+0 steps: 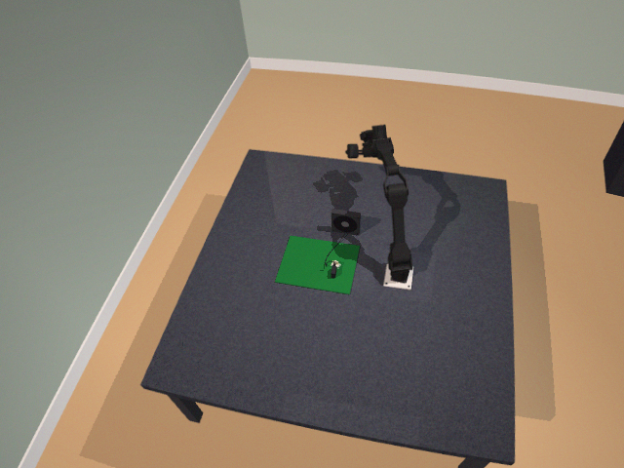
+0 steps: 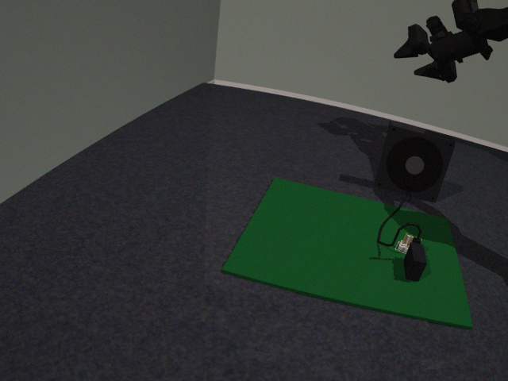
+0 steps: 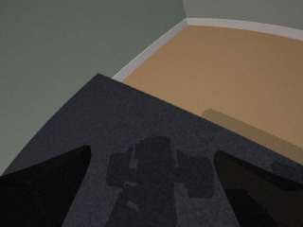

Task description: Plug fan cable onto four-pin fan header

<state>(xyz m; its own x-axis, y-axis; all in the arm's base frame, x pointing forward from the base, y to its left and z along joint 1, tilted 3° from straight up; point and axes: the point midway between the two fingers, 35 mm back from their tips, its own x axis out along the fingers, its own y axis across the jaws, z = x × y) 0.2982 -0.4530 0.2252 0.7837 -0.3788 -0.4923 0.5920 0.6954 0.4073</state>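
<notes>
The green board [image 1: 302, 261] [image 2: 307, 237] lies on the table. The small white header [image 1: 335, 263] [image 2: 402, 246] stands on it, with pale pins showing. The black plug [image 1: 333, 271] [image 2: 415, 262] is on the board's near side of the header, overlapping it in the exterior view; its lower end and any contact with the header cannot be made out. The thin black cable [image 2: 383, 226] loops from the plug to the fan [image 1: 345, 223] [image 2: 414, 164], which stands behind the board. My gripper [image 1: 357, 142] [image 2: 405, 64] [image 3: 153, 155] is open and empty, high above the table's back part, away from plug and board.
The dark table [image 1: 282, 342] [image 2: 123, 246] carries everything. The arm's white base plate [image 1: 389, 281] is right of the board. The arm's shadow falls across the fan and the board's back right corner. The wrist view shows the table's far corner and the floor [image 3: 227, 71].
</notes>
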